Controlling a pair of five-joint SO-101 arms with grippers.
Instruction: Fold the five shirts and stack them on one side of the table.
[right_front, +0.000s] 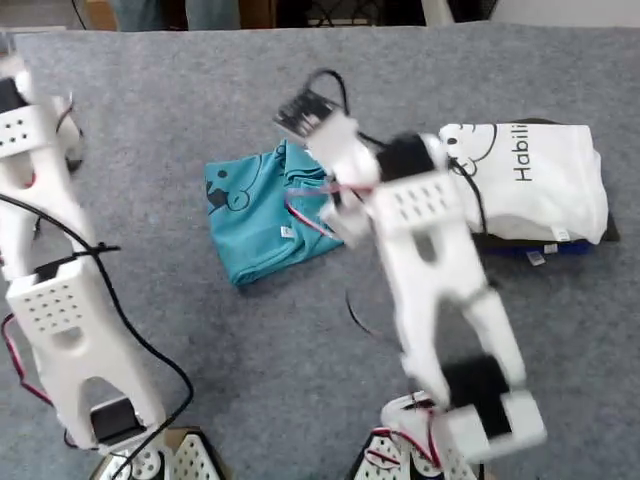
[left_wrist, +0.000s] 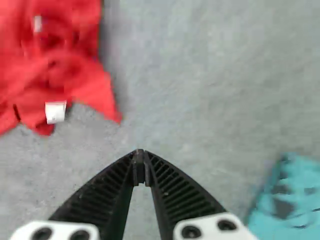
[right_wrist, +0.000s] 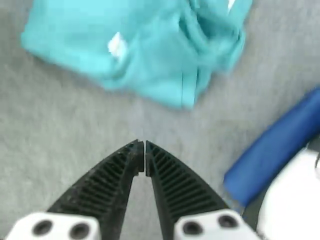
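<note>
A folded teal shirt (right_front: 262, 215) lies near the table's middle; it also shows in the right wrist view as the teal shirt (right_wrist: 140, 45) and at the edge of the left wrist view (left_wrist: 287, 197). My right gripper (right_wrist: 140, 146) hangs shut and empty over bare carpet beside it. At the right side a folded white shirt (right_front: 535, 180) tops a stack with a blue shirt (right_front: 540, 250) under it, the blue shirt (right_wrist: 277, 150) near my right gripper. A crumpled red shirt (left_wrist: 50, 65) lies ahead of my left gripper (left_wrist: 139, 152), which is shut and empty.
The table is covered in grey carpet (right_front: 180, 100). The left arm (right_front: 50, 290) stands along the left edge, the right arm (right_front: 440, 280) across the middle. Cables (right_front: 150, 350) trail near the arm bases.
</note>
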